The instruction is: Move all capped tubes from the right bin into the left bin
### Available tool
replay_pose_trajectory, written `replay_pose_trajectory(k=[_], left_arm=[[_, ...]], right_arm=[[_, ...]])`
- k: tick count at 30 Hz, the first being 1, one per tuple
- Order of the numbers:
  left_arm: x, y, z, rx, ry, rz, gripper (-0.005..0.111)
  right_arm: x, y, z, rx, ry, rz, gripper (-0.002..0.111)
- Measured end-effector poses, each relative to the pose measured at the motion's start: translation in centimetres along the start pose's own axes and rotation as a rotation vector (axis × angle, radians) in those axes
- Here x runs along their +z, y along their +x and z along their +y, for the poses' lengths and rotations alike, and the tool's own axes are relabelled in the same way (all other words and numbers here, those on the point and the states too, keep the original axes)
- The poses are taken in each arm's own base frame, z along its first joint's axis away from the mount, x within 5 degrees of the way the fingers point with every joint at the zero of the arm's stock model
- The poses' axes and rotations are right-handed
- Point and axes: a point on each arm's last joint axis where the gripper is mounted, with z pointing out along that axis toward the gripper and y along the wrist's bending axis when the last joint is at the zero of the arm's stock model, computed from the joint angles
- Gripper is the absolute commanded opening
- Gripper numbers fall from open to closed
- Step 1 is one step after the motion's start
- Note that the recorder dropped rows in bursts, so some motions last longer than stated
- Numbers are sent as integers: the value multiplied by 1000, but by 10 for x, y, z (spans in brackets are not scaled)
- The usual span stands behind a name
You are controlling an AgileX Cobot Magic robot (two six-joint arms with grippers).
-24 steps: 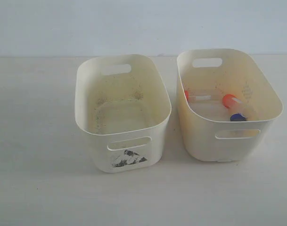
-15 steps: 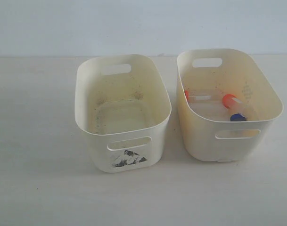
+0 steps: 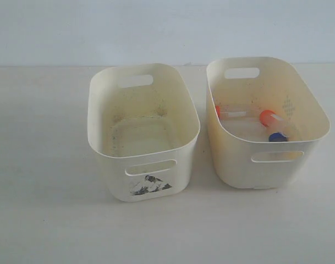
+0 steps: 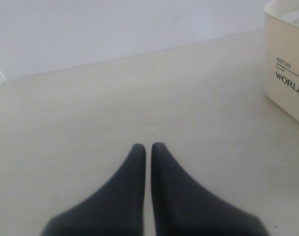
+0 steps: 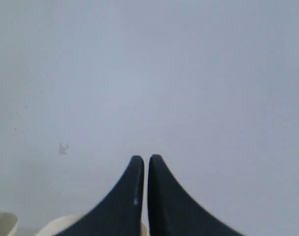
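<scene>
The right bin [image 3: 307,99], cream-white with a plain front, holds capped tubes: one orange-capped tube [image 3: 269,118] by a blue-capped tube [image 3: 278,136], and another orange-capped tube [image 3: 229,113] against its left wall. A fourth tube is not visible. The left bin [image 3: 101,110] with the mountain sticker [image 3: 149,186] looks empty. Neither gripper appears in the exterior view. In the left wrist view my left gripper [image 4: 148,146] is shut on nothing above the table, a bin's side [image 4: 286,64] off to one side. My right gripper [image 5: 146,158] is shut on nothing, facing the wall.
Both bins stand side by side on a pale wooden table [image 3: 40,165], with a narrow gap between them. A plain light wall [image 3: 167,27] runs behind the table. Bits of cream bin rim [image 5: 4,223] show at the edge of the right wrist view.
</scene>
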Motion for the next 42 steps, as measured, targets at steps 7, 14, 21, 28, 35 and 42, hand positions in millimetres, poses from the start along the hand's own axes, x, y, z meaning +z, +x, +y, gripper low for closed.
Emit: replay_pose_trajectory(k=[7, 14, 21, 28, 35, 42], left_arm=[[0, 0, 0, 0, 0, 0, 4], [0, 0, 0, 0, 0, 0, 4], [0, 0, 0, 0, 0, 0, 4], [0, 0, 0, 0, 0, 0, 4], [0, 0, 0, 0, 0, 0, 4], [0, 0, 0, 0, 0, 0, 4]], right_arm=[[-3, -25, 0, 35, 0, -273, 3], [-10, -89, -10, 14, 106, -569, 3], [29, -195, -7, -125, 79, -405, 3], [116, -234, 1, -190, -81, 212, 3], [175, -214, 6, -169, -180, 590, 3], [203, -189, 6, -156, -194, 684, 3]])
